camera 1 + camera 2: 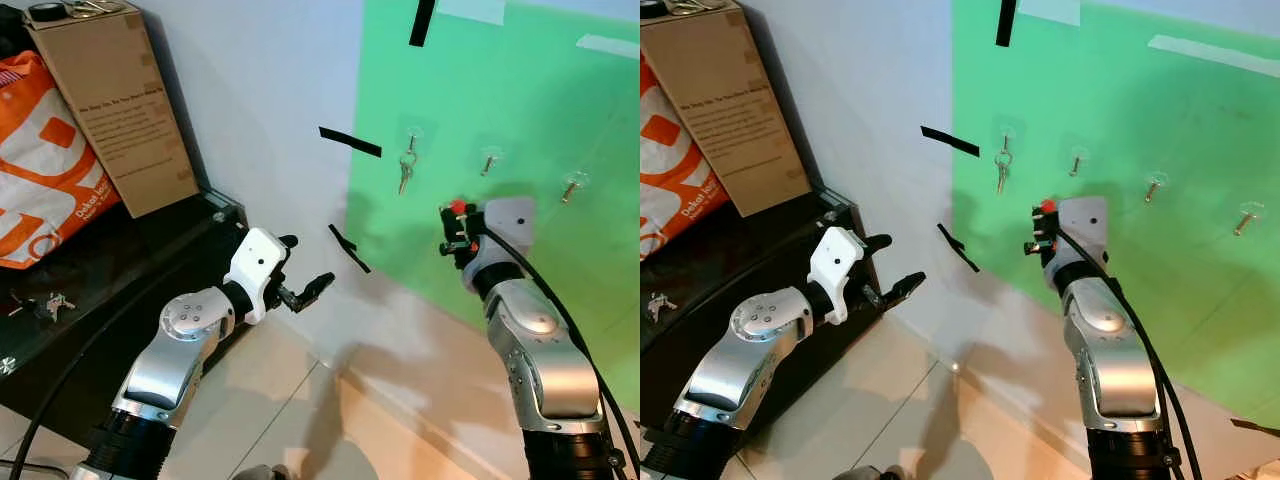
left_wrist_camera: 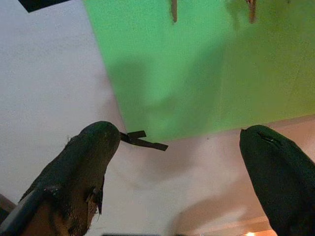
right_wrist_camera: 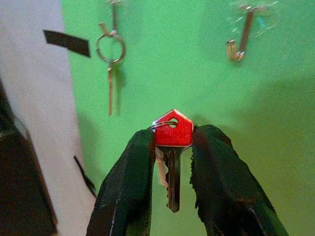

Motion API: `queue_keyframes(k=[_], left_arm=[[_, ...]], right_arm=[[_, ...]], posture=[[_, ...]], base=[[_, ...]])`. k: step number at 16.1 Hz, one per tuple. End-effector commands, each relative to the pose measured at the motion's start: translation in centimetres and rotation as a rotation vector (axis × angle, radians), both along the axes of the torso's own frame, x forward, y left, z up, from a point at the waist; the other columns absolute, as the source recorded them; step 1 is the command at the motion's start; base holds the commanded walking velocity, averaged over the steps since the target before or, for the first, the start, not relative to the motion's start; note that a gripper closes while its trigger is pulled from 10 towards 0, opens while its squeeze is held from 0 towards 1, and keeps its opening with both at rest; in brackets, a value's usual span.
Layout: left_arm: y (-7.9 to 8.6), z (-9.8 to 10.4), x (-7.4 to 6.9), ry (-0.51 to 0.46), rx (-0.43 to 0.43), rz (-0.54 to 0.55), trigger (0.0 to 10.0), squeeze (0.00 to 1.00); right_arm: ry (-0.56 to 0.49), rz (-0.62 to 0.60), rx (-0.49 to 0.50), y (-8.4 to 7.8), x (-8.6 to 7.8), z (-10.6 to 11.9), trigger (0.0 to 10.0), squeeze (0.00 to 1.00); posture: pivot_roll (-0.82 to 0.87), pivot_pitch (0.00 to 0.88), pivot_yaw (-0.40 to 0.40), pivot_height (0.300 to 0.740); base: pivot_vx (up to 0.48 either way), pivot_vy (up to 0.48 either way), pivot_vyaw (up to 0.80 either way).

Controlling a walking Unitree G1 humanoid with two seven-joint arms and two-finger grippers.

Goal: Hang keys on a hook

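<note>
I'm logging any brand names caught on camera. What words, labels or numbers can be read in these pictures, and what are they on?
Cardboard box: several lines of black print, too small and blurred to read.
Orange and white bag: white lettering along its lower edge, seemingly starting "Dek", the rest blurred; no full word can be read.
Red-headed key in the right gripper: no readable marking.
Green board and its hooks: no text.

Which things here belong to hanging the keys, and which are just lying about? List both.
For the job:
- red-headed key, pinched in the right gripper
- free hooks on the green board
- keys already hung on the leftmost hook

Lying about:
- cardboard box
- orange bag
- loose keys on the black cabinet
- black tape strips
- left gripper, open and idle
</note>
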State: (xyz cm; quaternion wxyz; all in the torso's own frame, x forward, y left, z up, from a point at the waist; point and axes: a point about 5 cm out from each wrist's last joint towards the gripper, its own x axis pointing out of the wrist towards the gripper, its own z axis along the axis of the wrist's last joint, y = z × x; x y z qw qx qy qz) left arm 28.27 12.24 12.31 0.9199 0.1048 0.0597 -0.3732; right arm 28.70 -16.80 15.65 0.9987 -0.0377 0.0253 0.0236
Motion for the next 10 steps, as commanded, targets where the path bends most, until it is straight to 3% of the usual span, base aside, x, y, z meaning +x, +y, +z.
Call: queue_keyframes(k=[1, 10], left_arm=[[-0.1, 0.2, -0.2, 0.002, 0.003, -0.02, 10.0, 0.0], [-0.8, 0.3, -0.5, 0.014, -0.011, -0.096, 10.0, 0.0]], right_arm=[[-0.056, -0.028, 0.024, -0.4, 0.4, 1.1, 10.0, 0.0], [-0.183, -0.059, 0.091, -1.5, -0.1, 3.0, 10.0, 0.0]], posture=[[-0.07, 0.0, 0.029, 0.74], [-0.09, 0.0, 0.046, 0.74]], base=[[0.0, 0.0, 0.0], [0.0, 0.0, 0.0]])
